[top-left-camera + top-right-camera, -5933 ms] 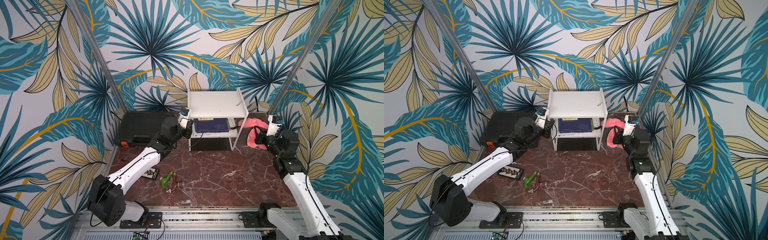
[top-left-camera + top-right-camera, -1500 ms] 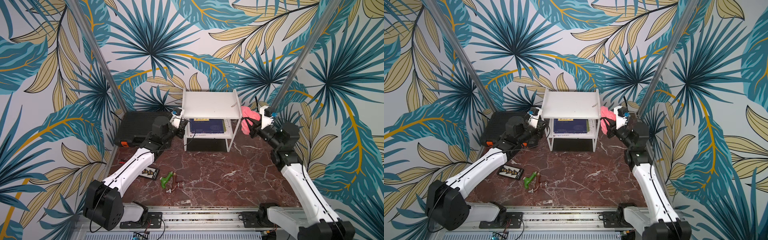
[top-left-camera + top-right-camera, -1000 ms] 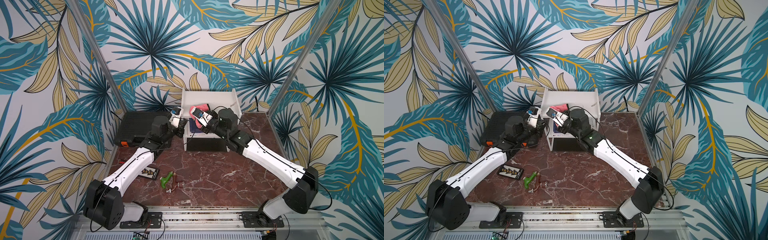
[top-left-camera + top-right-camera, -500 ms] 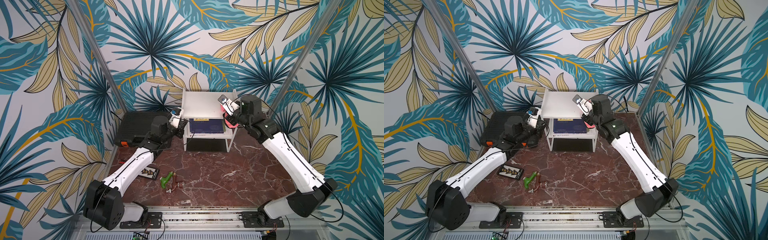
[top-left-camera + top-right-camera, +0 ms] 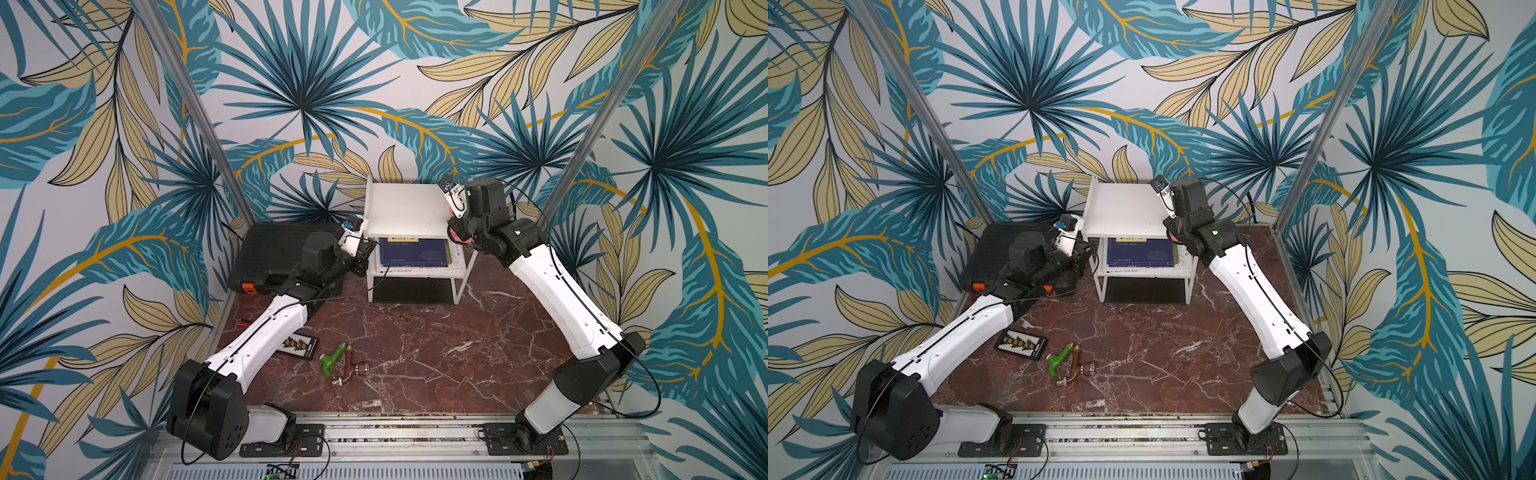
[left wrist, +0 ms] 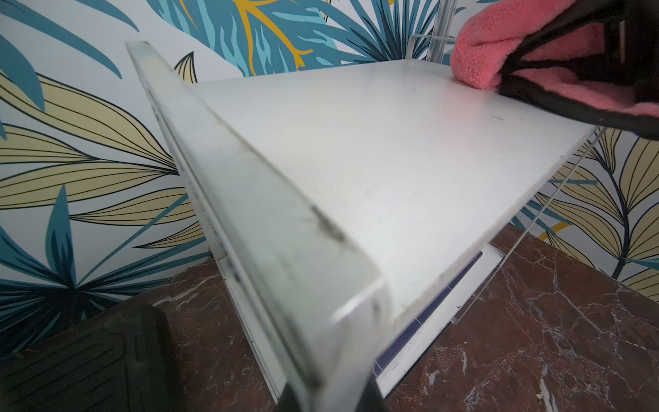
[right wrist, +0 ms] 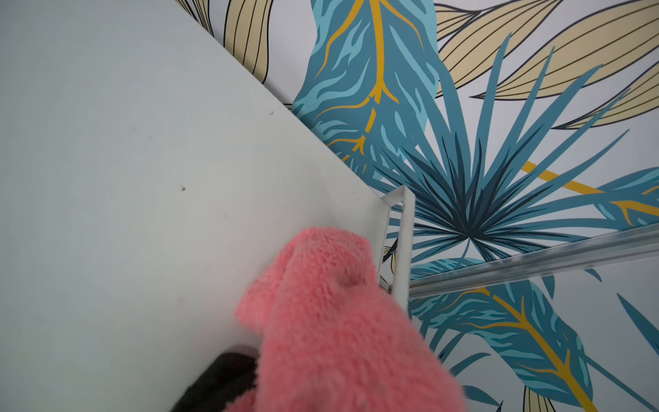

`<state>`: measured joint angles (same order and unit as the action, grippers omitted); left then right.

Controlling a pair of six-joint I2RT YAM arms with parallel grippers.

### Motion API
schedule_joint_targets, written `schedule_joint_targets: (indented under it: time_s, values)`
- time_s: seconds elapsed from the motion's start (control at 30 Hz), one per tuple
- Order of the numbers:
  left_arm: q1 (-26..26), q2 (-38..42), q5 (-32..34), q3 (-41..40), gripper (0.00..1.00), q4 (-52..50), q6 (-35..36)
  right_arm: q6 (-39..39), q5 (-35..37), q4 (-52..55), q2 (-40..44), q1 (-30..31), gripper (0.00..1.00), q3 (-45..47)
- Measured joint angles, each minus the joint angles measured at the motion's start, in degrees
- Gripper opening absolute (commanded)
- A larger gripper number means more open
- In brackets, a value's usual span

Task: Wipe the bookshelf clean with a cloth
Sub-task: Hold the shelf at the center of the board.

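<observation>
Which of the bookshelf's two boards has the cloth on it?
The top board: the pink cloth sits at its corner, while the lower board carries a blue book.

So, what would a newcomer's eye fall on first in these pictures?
Probably the fluffy pink microfibre cloth, bright against the small white two-tier bookshelf at the back centre; the right end effector holds it on the shelf's top, at the right edge. The teal and yellow leaf-patterned walls all around also stand out.

Top views look down from high front; wrist cameras closely share the bookshelf (image 6: 356, 160).
</observation>
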<state>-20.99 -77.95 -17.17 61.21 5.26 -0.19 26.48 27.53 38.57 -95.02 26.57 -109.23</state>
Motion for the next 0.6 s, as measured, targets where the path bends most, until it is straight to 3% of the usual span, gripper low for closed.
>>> schedule_joint_targets:
  time_s: [0.1, 0.2, 0.33, 0.6]
  values:
    - [0.2, 0.0, 0.0, 0.0, 0.0, 0.0, 0.0, -1.2, 1.3, 3.0, -3.6, 0.0, 0.0, -4.9]
    - [0.4, 0.0, -0.1, 0.0, 0.0, 0.0, -0.2, -2.1, 4.2, 5.3, -13.4, -1.0, 0.0, -16.7]
    - [0.5, 0.0, -0.3, 0.0, 0.0, 0.0, -0.1, -3.0, 5.5, 7.6, -20.3, -2.1, 0.0, -26.6]
    - [0.5, 0.0, -1.0, 0.0, 0.0, -0.1, 0.6, -3.9, 4.6, 5.7, -15.4, -2.2, 0.0, -19.5]
